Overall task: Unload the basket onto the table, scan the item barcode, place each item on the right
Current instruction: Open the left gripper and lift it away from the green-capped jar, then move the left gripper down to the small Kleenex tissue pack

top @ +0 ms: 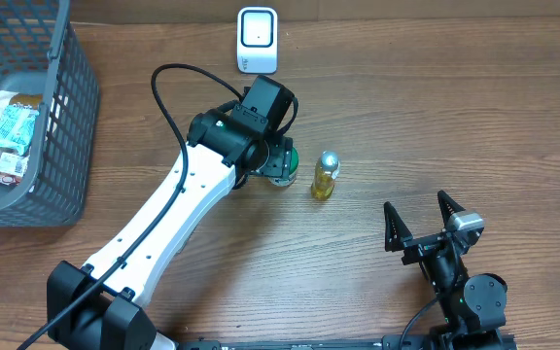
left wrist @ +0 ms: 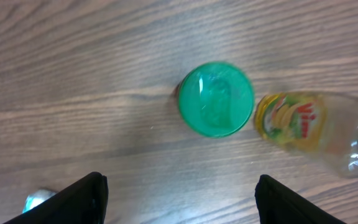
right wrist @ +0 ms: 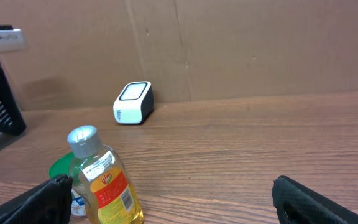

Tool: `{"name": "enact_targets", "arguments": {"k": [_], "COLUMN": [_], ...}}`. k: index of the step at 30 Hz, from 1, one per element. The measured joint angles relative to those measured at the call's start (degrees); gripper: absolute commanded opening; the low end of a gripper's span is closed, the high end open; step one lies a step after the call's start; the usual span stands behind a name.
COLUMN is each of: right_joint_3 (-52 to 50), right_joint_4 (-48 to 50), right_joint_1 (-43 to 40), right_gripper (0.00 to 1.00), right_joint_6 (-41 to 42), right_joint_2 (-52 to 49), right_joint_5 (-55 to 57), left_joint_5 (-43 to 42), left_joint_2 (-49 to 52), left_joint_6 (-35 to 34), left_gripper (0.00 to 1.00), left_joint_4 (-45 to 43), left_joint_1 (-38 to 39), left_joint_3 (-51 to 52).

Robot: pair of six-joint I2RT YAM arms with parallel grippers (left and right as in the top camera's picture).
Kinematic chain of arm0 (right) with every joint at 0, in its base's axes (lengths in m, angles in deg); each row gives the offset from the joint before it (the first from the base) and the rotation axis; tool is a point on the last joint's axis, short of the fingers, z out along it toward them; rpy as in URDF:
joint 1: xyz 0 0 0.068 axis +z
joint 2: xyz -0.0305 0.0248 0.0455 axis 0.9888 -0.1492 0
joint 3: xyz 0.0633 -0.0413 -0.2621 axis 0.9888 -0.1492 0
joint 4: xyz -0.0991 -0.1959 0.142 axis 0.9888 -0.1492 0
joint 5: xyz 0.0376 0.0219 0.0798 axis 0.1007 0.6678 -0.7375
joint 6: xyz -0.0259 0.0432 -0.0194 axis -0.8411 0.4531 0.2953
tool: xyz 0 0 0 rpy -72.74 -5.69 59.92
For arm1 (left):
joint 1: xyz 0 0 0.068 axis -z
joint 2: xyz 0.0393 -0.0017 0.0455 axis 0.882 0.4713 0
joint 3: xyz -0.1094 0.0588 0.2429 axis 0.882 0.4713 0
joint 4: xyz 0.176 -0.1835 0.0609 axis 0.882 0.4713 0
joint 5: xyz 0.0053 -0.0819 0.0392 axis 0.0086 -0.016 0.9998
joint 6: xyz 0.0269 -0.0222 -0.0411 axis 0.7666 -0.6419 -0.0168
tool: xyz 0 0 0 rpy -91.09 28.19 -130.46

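No scan was judged done: the green-lidded container [left wrist: 216, 99] stood ungrasped beside the yellow bottle [top: 325, 176], beneath the wide-spread left gripper [left wrist: 180, 182], well apart from the barcode scanner [top: 258, 39], while the right gripper [top: 417, 202] was held open and empty.

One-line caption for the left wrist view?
Open left tool hovers above a green-lidded container, a yellow bottle beside it, on the wooden table.

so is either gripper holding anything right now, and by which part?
Nothing is held. The left gripper hangs open above the green-lidded container, not touching it; the right gripper is open and empty, apart from the bottle.
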Motion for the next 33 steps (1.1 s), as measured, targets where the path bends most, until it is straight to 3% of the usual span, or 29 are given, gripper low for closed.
{"name": "enact_targets", "arguments": {"k": [8, 16, 22, 28, 33], "right_joint_3": [0.00, 0.00, 0.00, 0.00, 0.00], "right_joint_4": [0.02, -0.02, 0.00, 0.00, 0.02], "right_joint_1": [0.00, 0.00, 0.00, 0.00, 0.00], "right_gripper": [1.00, 1.00, 1.00, 1.00, 1.00], "right_joint_6": [0.00, 0.00, -0.02, -0.02, 0.00], "right_joint_2": [0.00, 0.00, 0.00, 0.00, 0.00], "right_joint_5": [0.00, 0.00, 0.00, -0.02, 0.00], "left_joint_5": [2.29, 16.35, 20.70, 22.05, 22.58], "left_joint_2": [0.00, 0.00, 0.00, 0.00, 0.00], "left_joint_6": [-1.84, -12.17, -16.76, -18.53, -18.67], "left_gripper": [0.77, 0.72, 0.53, 0.19, 0.07], "left_joint_4": [9.55, 21.94, 22.67, 21.42, 20.72], "left_joint_1": [-4.17, -8.63, -9.07, -9.07, -9.07], "left_joint_3": [0.00, 0.00, 0.28, 5.33, 10.78]}}
